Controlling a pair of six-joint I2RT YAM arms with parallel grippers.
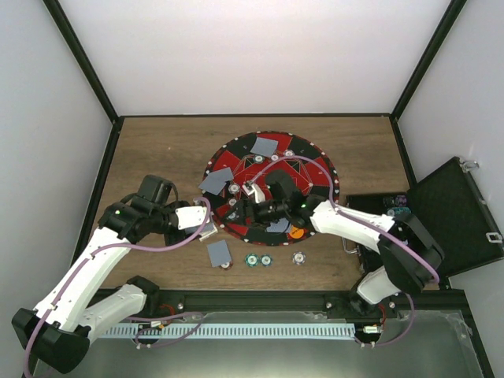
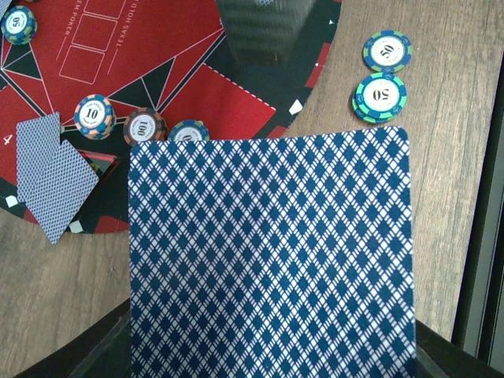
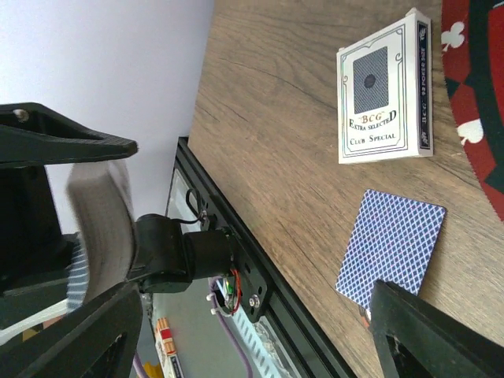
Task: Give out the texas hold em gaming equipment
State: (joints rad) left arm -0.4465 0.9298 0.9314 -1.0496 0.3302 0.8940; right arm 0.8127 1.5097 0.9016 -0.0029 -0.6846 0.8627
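Left pincer (image 1: 203,227), clamped on a deck of cards, should keep holding it still while the right pincer takes cards from it.

**ILLUMINATION AND IMAGE QUALITY**

Overhead view: light is bright, even and diffuse, falling from above; the plain white enclosure walls (image 1: 236,55) are close to washed out; the brown wood-grain tabletop (image 1: 157,150) carries only soft, short shadows beside the arms; the grey glossy panel along the near edge (image 1: 315,346) shows a dull sheen.

Left wrist view: the diamond-patterned blue-and-white deck of cards fills the lower frame and is slightly soft; numerals on the striped-edge round poker chips (image 2: 387,52) read sharply; the grey streaked shape at the top edge (image 2: 268,31) is blurred.

Right wrist view: the white printed cardboard card box (image 3: 383,94) is in focus, its print legible; the pale curved stack at the left edge (image 3: 98,228) is heavily defocused; the wall behind it is bright with a faint blue cast.
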